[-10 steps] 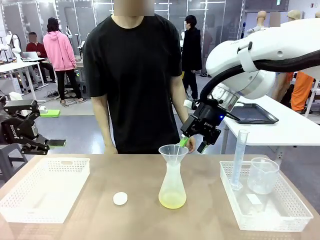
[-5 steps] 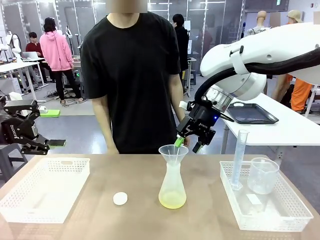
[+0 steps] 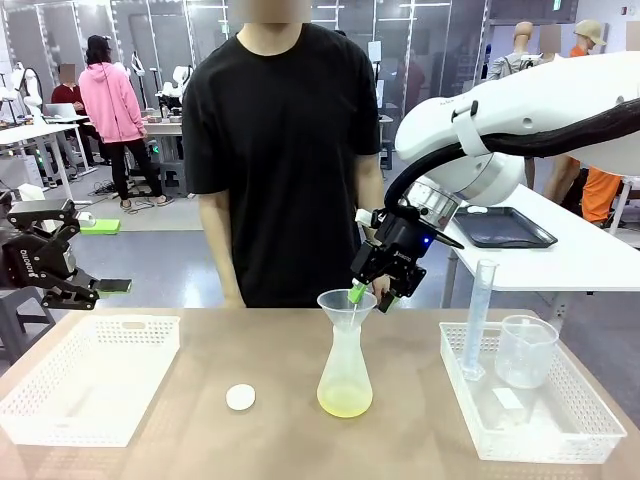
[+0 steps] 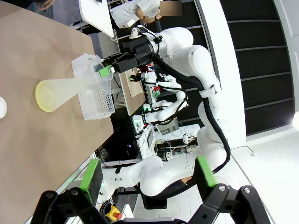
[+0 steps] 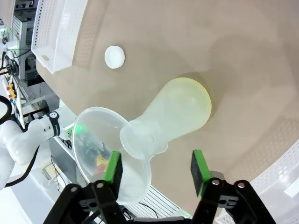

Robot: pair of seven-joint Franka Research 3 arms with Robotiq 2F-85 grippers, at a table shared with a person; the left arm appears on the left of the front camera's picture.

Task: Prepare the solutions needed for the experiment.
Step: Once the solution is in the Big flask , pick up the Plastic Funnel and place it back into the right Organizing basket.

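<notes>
Flask [image 3: 345,365] stands upright on the counter [image 3: 280,350], unstoppered. Pale yellow liquid [image 3: 345,403] fills only its base. A clear funnel [image 3: 347,306] sits in the flask's neck, its bowl flaring above the mouth.

White stopper [image 3: 240,397] lies flat on the counter, left of the flask and apart from it.

Right pincer [image 3: 368,297] hangs just above the flask, at the far right side of the funnel's rim. Its 2 green pads stand apart. In the right wrist view, 1 pad shows through the funnel's bowl and the other lies outside it. Contact between pad and funnel: cannot tell. Not clamped.

Left pincer [image 4: 147,175] is well left of the flask, beyond the counter's edge. Its 2 fingers are spread wide with nothing between them.

2 white baskets flank the flask. The left basket [image 3: 120,320] is near the stopper. The right basket [image 3: 545,445] holds a tall graduated cylinder [image 3: 478,320] and a clear beaker [image 3: 525,350].

A person [image 3: 285,150] in a black shirt stands directly behind the flask.
</notes>
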